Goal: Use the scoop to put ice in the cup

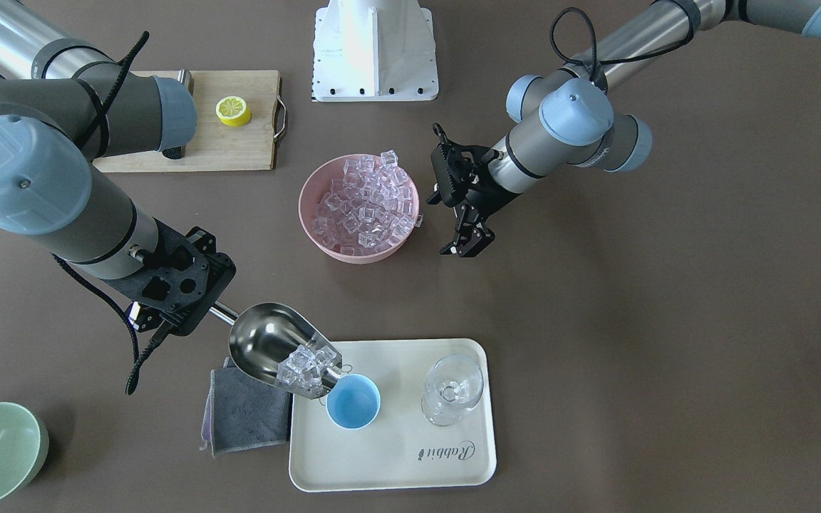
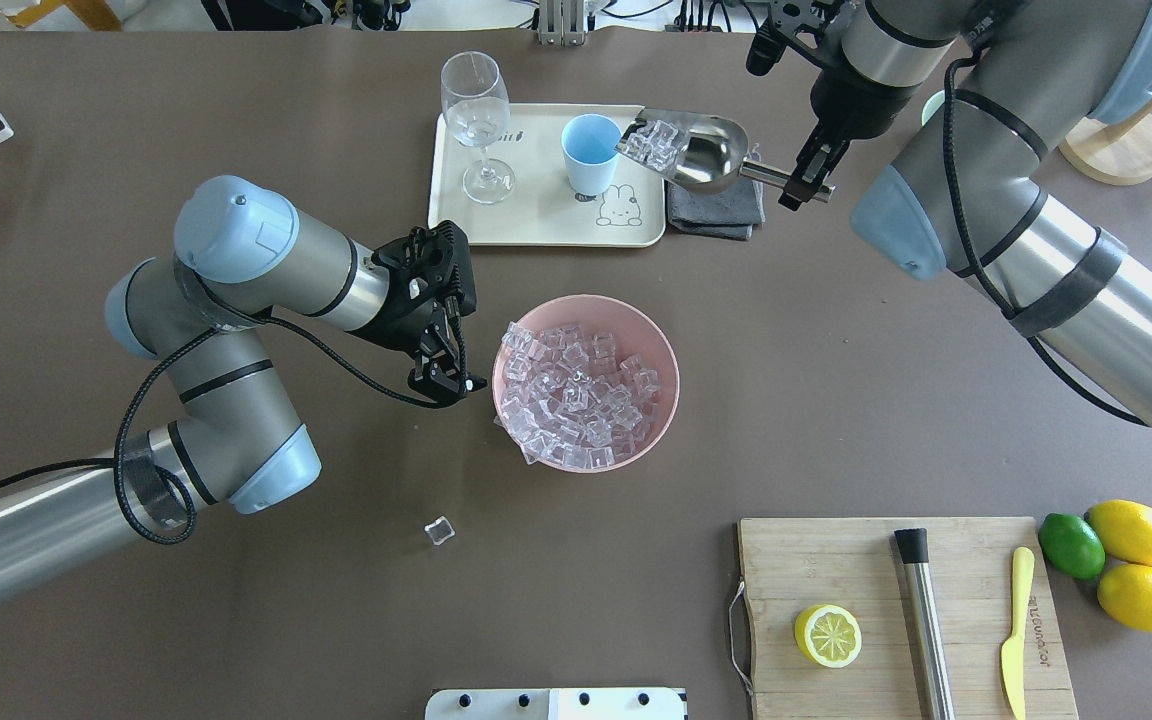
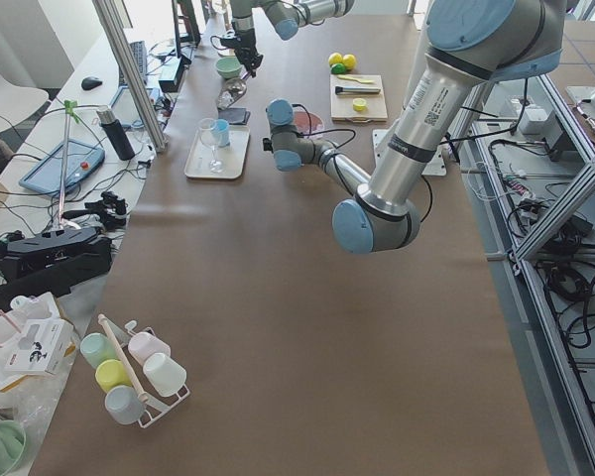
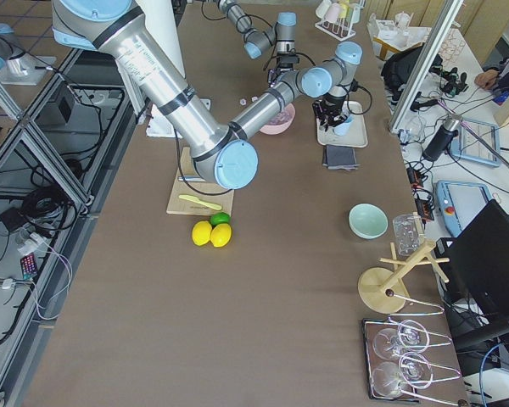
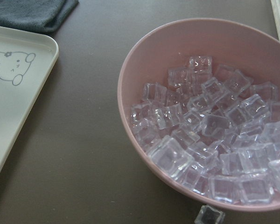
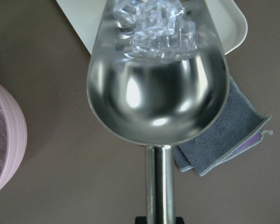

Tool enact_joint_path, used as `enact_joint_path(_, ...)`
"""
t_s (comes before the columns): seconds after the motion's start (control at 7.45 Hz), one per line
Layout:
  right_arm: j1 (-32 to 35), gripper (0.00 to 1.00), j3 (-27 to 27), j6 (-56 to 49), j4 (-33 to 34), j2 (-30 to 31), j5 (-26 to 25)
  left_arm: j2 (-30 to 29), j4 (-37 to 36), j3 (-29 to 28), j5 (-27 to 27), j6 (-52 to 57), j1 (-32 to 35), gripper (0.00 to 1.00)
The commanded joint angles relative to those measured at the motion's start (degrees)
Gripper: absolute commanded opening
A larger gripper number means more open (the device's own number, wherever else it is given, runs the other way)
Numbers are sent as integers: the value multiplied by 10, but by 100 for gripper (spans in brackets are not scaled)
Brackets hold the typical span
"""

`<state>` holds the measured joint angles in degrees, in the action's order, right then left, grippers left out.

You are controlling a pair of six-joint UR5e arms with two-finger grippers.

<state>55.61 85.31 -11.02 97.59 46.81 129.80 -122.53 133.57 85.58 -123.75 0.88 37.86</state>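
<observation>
The straight handle of the stainless-steel scoop (image 1: pixel 268 340) is pinched by the right hand (image 2: pixel 806 182), and its far end is hidden in the black mount in the front-facing view. The scoop is held in the air, tipped down toward its open lip, and that lip is seen just at the rim of the light-blue cup (image 1: pixel 353 402). A cluster of ice (image 1: pixel 305 368) is gathered at the lip, inside the trough. The cup is set upright on the cream tray (image 1: pixel 396 456), near the tray edge closest to the scoop. A clear stemmed glass (image 1: pixel 453 388) is placed on the same tray, beside the cup but apart from it. A folded grey cloth (image 1: pixel 250 413) is laid on the worktop (image 1: pixel 667 320) against the tray's edge, beneath the scoop's bowl.

The left hand (image 1: pixel 466 239) is held just beside the pink bowl (image 1: pixel 308 214) with its fingers spread and nothing between them. The bowl is filled with a heap of cubes (image 1: pixel 368 206). A stray cube (image 2: pixel 439 530) is seen on the worktop well apart from the bowl, and another loose cube (image 5: pixel 209 215) lies just beside the bowl's wall.
</observation>
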Motion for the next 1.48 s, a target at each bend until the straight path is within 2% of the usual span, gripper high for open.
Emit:
enact_joint_path(0.0,-1,0,-55,1,28,-50,-26,11,-44,45,-33,1,10,99)
enact_joint_path(0.13,-8,0,-75,0,35,-62,-45,42,-85,99,-34,5,9,99)
enact_joint_path(0.27,-16,0,-75,-7,66,-75,-68,82,-83,136,-32,8,6,99)
enact_joint_path(0.54,-22,0,-75,-20,90,-81,-79,123,-84,169,-36,9,7,99)
enact_joint_path(0.81,-23,0,-72,-29,115,-92,-90,132,-95,189,-38,8,9,99)
enact_joint_path(1.07,-24,0,-64,-38,142,-97,-106,132,-209,251,-38,9,41,99)
enact_joint_path(1.34,-31,0,-73,-69,185,-125,-144,146,-300,294,-39,43,83,99)
